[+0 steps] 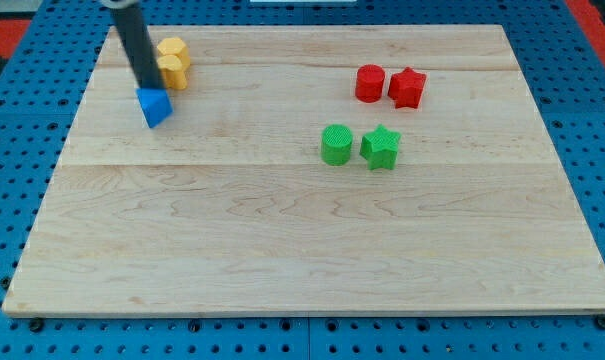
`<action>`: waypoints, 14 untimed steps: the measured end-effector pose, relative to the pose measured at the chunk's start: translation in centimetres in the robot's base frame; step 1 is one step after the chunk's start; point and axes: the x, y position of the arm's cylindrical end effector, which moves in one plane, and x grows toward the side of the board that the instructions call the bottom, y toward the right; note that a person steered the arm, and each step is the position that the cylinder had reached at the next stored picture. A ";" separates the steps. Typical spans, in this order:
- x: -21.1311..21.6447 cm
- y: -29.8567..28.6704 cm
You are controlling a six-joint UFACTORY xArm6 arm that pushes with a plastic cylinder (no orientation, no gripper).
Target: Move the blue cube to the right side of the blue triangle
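My dark rod comes down from the view's top left, and my tip [147, 88] rests at the upper edge of a blue block [154, 107]. I cannot tell if they touch. This block looks wedge-like, like the blue triangle, though its shape is hard to make out. It lies near the board's left edge, in the upper part. No second blue block shows, so the blue cube is not visible. The rod may hide something behind it.
Two yellow blocks [173, 62] sit close together just up and right of my tip. A red cylinder [370, 83] and a red star [407, 87] lie at the upper right. A green cylinder [336, 144] and a green star [380, 147] lie below them. The wooden board [302, 250] lies on a blue pegboard.
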 end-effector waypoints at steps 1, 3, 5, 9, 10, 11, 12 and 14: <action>1.1 -2.0; -8.9 -13.1; -10.9 -5.3; 1.6 -8.8; -1.9 -1.3; -2.1 -1.1; -3.9 0.2; 0.2 4.7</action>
